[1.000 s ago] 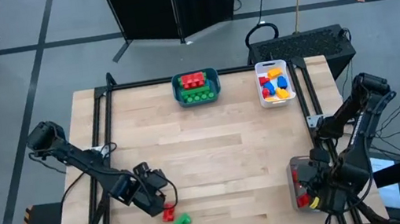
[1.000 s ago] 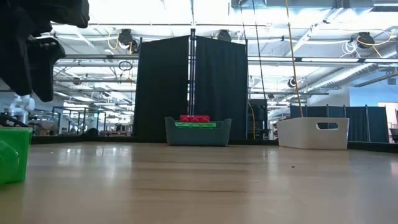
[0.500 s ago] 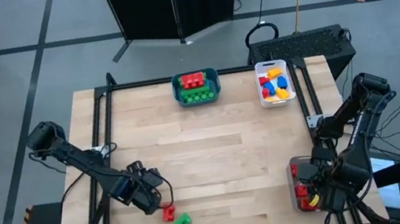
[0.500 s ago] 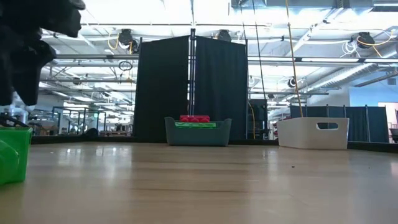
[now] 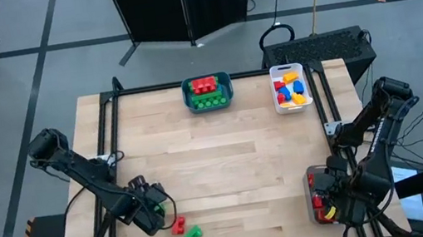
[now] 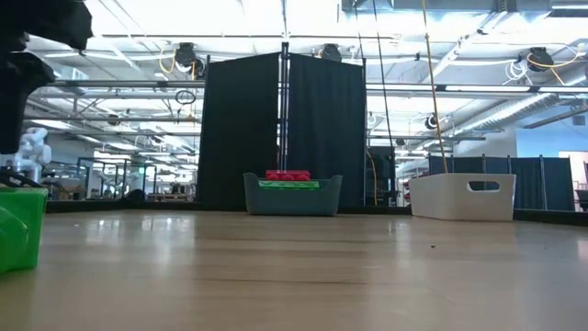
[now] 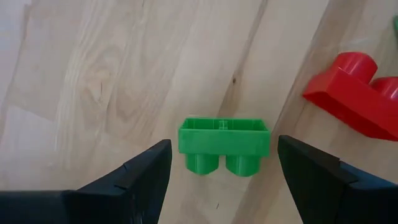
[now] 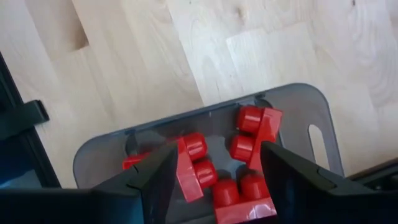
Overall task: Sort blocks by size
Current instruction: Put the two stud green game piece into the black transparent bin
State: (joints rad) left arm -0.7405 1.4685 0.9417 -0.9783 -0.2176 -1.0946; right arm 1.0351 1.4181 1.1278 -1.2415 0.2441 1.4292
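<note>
A green two-stud block (image 7: 224, 138) lies on the table between the open fingers of my left gripper (image 5: 152, 215). A strip of wood shows on each side of it, so neither finger touches it. A red block (image 7: 354, 93) (image 5: 178, 223) lies just beside it, and another green block (image 5: 192, 235) lies nearer the front edge. My right gripper (image 8: 217, 155) (image 5: 331, 206) hangs open over the clear bin (image 8: 205, 107) at the table's near right corner. Several red blocks (image 8: 252, 134) lie in the bin.
A teal bin (image 5: 186, 97) with red and green blocks stands at the far edge. A white bin (image 5: 276, 96) with mixed coloured blocks stands to its right. Bare wood (image 5: 235, 165) stretches across the middle. A green block (image 6: 18, 230) shows at the low view's left edge.
My left gripper has gone toward the table's left edge, away from the red block, and has stayed open. The red block and the green one near the front edge have not moved.
</note>
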